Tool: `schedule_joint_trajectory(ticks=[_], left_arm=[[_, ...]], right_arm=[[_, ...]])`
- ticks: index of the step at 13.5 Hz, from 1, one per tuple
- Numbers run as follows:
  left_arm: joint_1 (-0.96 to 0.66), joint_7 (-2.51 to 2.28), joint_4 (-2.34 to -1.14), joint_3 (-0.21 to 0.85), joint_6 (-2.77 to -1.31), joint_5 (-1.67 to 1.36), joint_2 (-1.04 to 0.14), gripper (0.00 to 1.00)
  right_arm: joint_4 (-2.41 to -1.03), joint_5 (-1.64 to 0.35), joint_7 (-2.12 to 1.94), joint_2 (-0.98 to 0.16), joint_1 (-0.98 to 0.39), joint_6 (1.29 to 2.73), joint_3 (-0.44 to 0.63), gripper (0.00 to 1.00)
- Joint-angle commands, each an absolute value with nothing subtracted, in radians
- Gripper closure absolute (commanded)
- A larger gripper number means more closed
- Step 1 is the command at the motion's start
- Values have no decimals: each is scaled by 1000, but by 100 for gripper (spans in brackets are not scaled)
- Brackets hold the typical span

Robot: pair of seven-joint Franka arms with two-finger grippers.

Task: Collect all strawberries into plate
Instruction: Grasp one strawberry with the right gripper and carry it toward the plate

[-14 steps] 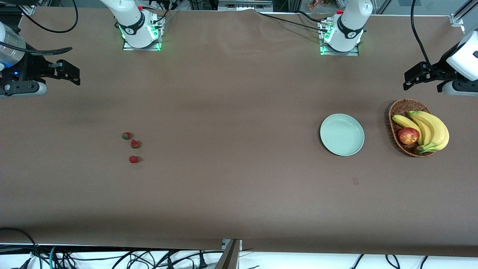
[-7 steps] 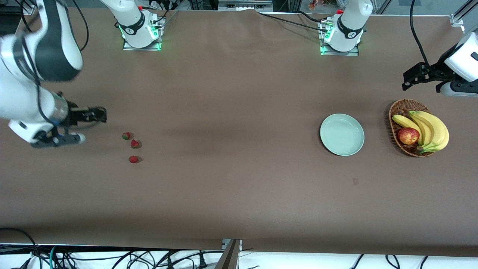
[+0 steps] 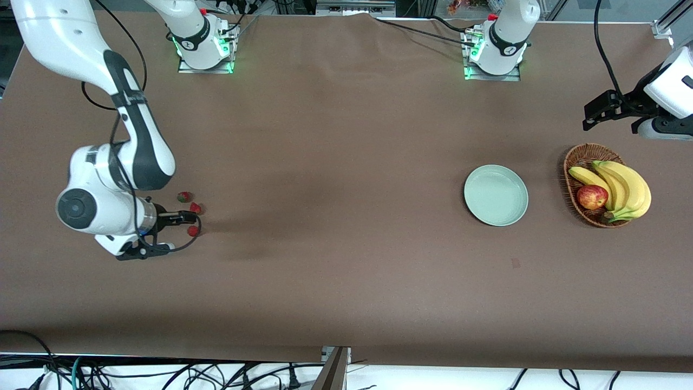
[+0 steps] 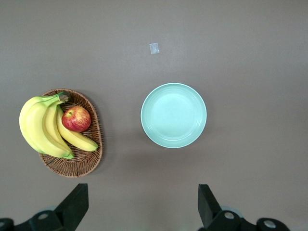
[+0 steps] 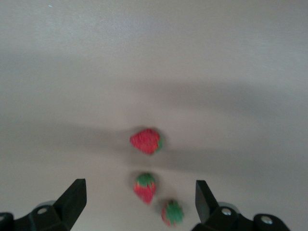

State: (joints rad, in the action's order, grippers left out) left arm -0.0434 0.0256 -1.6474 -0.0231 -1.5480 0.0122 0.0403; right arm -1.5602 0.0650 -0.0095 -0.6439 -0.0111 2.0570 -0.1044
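Three strawberries point(image 3: 184, 196) point(image 3: 195, 208) point(image 3: 193, 231) lie close together on the brown table toward the right arm's end. My right gripper point(image 3: 185, 219) is open and empty, low over them. In the right wrist view the berries point(image 5: 146, 140) point(image 5: 145, 186) point(image 5: 172, 212) lie apart on the cloth, two of them between my right gripper's point(image 5: 139, 204) spread fingers. The pale green plate point(image 3: 496, 195) stands bare toward the left arm's end and also shows in the left wrist view point(image 4: 173, 115). My left gripper point(image 3: 591, 115) waits open and empty high over the table beside the basket; it shows in its wrist view point(image 4: 142, 204).
A wicker basket point(image 3: 575, 162) with bananas point(image 3: 628, 187) and a red-yellow apple point(image 3: 592, 196) stands beside the plate at the left arm's end. A small tape mark point(image 3: 515, 262) lies on the cloth nearer the camera than the plate.
My right arm has swung in from the table's end and come down over the strawberries. The strawberries, plate and left gripper have not moved.
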Motion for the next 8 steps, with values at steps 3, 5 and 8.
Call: schedule_joint_trajectory(ticks=[3,5,8], left_arm=[[-29,23,-1647,-11,-1537,-6,49,0],[-29,23,-1647,-11,-1537,-6,49,0],[-29,25,-1647,-11,-1536,-6,49,0]], right_arm=[[-1614,54,-2,-689,-5,2212,-107,0],[-1615,54,-3,-712,-3,2259,-107,0],[-1620,54,-11,-733,-5,2293,-107,10]])
